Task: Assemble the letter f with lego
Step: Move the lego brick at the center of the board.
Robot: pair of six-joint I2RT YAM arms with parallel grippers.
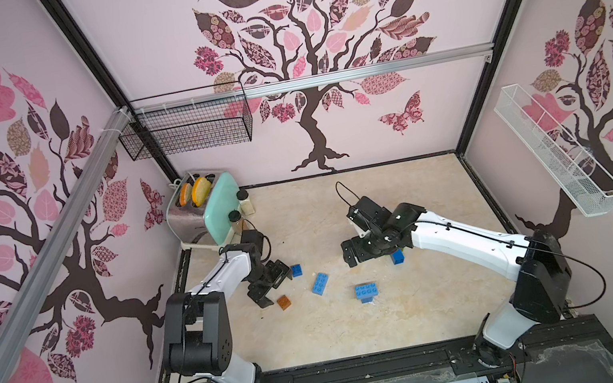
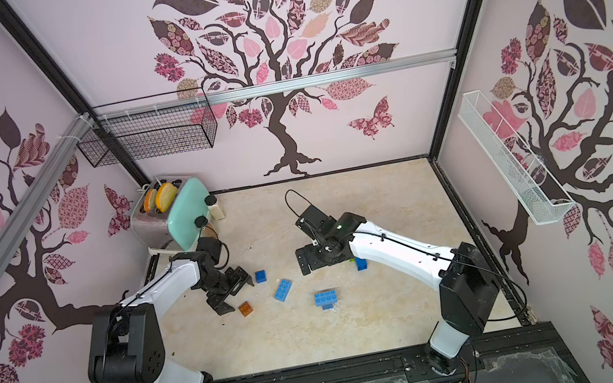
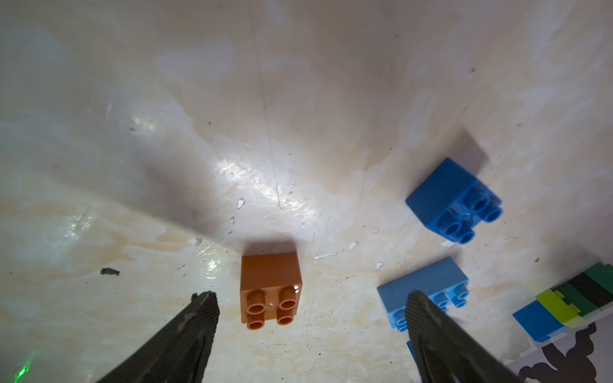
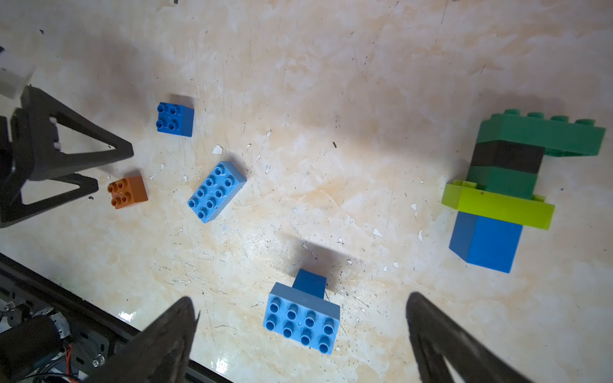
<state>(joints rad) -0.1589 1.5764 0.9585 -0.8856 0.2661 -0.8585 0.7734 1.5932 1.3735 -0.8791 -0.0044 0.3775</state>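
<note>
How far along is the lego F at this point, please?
Done: a stack of blue, lime, green and black bricks roughly forms an F. In hand: nothing; left gripper and right gripper have open jaws. Left: brown brick, blue square, light-blue oblong and a two-brick pair lie loose.

- A toaster [image 1: 215, 212], chrome with a mint-green side, stands in the table's [image 1: 402, 320] far left corner.
- Two bread slices [image 1: 195, 192] stick up from its slots.
- Two dark-lidded jars [image 1: 244, 203] stand just beside the toaster, toward the table's middle.
- A black wire basket [image 1: 185, 130] hangs on the back wall, above the toaster.
- A white wire basket [image 1: 555, 155] hangs on the right wall.
- Tree decals [image 1: 305, 53] with pink and brown leaves cover all three walls.
</note>
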